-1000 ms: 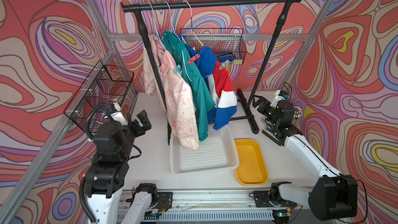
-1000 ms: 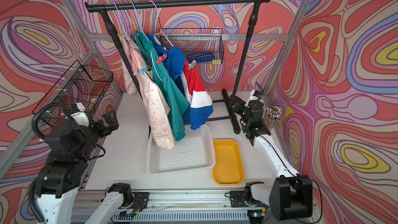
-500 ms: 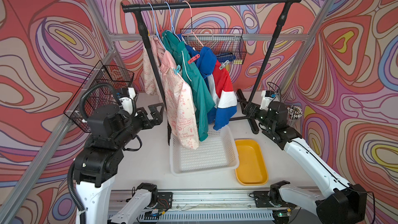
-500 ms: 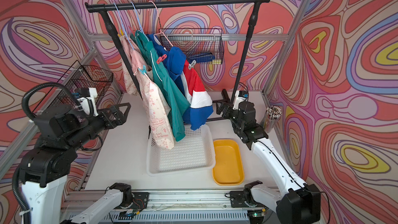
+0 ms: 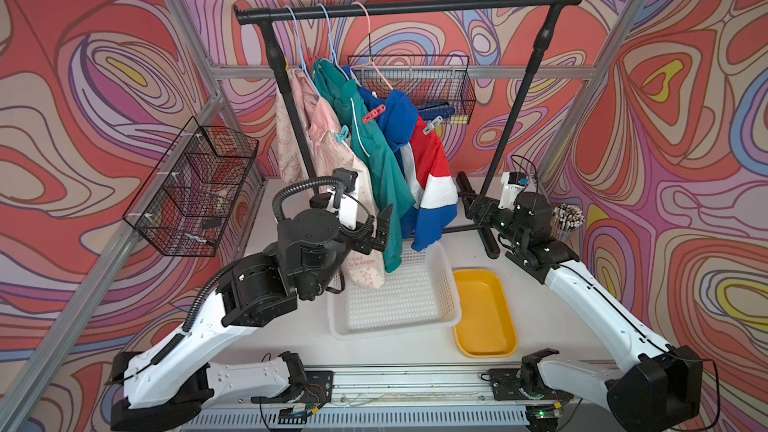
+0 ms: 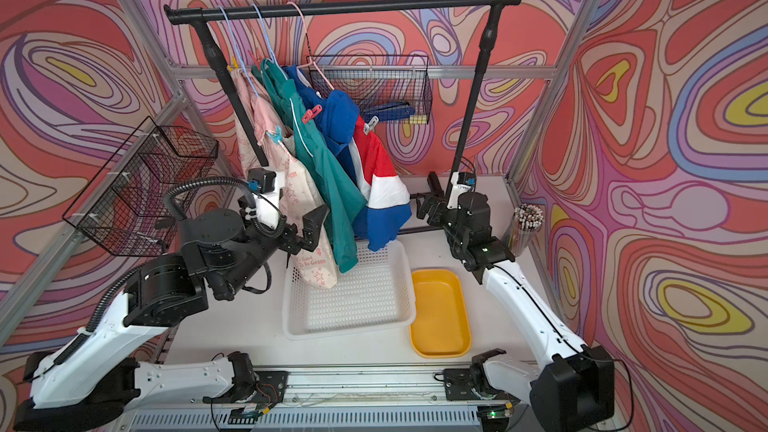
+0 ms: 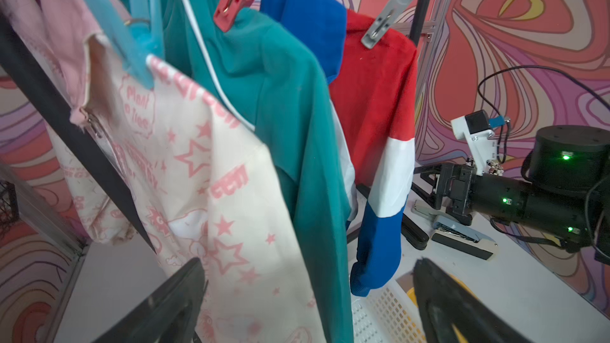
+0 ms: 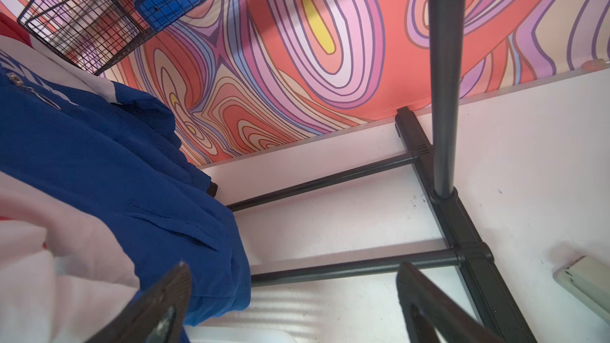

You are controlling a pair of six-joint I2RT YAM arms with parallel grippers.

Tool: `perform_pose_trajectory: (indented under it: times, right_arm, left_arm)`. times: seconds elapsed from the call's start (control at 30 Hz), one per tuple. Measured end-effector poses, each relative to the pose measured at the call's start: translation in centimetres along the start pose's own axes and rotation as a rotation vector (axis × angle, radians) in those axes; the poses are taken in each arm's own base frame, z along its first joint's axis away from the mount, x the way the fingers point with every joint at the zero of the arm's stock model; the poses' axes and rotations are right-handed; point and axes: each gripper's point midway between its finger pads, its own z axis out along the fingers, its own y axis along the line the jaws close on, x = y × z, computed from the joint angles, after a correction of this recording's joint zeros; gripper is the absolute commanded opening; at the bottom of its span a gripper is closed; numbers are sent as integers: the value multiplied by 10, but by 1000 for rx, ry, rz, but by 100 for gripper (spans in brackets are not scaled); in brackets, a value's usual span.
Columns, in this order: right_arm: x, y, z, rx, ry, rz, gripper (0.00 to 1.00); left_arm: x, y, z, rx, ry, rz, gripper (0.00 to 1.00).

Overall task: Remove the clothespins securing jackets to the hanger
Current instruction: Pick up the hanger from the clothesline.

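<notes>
We see a black rack on the desk with three jackets hung at its left end: pink, teal and blue-red-white. A white tray sits below them, with a yellow tray just beside it. The left pincer is spread wide and empty, close to the pink jacket's lower part. The right pincer is also wide and empty, near the blue hem by the rack's foot. We spot three clothespins clipped on the shoulders: blue on pink, red on teal, grey on the red shoulder.
</notes>
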Motion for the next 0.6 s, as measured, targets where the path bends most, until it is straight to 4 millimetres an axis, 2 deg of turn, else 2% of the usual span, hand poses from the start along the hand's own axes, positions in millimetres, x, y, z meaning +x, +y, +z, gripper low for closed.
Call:
perform_pose_trajectory:
  times: [0.27,0.43,0.6]
  right_arm:
    - [4,-1,-1,5,19,-14,98]
    - [2,4,-9,-17,16,-15,98]
    - [-4,11,-18,-46,0,-17,98]
  left_arm:
    - [-31,22,5,-357,-126,41,94]
    - [-55,36,-2,-474,-159,30,87]
    - [-74,53,-9,-508,-154,2,84]
